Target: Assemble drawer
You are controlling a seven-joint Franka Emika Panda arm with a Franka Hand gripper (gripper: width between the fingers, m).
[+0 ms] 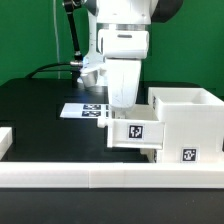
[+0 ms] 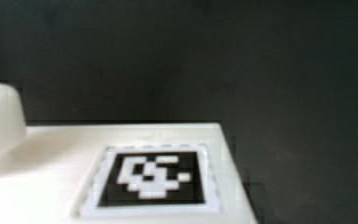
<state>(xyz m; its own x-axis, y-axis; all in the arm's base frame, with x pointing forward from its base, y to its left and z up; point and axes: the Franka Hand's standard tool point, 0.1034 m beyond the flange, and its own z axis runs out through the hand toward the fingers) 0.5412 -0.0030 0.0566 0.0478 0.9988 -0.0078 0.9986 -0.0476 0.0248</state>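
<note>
Spanning the scene: black flat counter (image 1: 40,110), under the gripper and everything else.
Arm: white Franka arm (image 1: 118,45), reaching down from above onto the small tray.
Housing: large white hollow cube-like plastic drawer housing (image 1: 190,120), open at the top, just beside the gripper on the exterior view's right; one black-and-white square tag shows low on its front wall.
Rail: long low white border rail (image 1: 110,180), nearer the camera than the gripper, running across the exterior view.
Tray: small shallow white plastic tray (image 1: 135,133), directly below the gripper and touching the housing's side, its tagged face toward the camera; the wrist view shows a white tagged surface (image 2: 149,165) close up.
Marker board: thin flat white marker board (image 1: 85,110), lying on the counter behind the gripper, toward the exterior view's left.
Gripper: gripper (image 1: 122,100), lowered onto the tray's top edge; fingertips hidden, so its opening and grip cannot be told.
</note>
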